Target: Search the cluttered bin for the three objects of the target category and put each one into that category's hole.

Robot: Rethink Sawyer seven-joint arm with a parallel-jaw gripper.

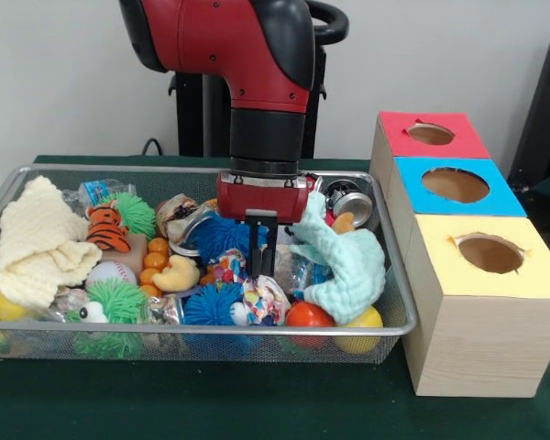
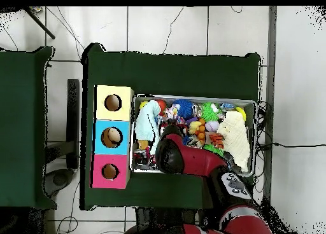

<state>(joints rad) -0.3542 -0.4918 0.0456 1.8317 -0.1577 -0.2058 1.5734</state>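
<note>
Now the wide silver wire-mesh bin [image 1: 18,188] sits crammed with toys. The mint-green knitted cloth [image 1: 348,261] is draped at the end nearest the blue-topped wooden box's round hole [image 1: 455,184]. The pincer [image 1: 263,261] hangs beside it with narrow fingers, holding nothing I can see. It should, I'd say, spread and bite a thick fold.
</note>
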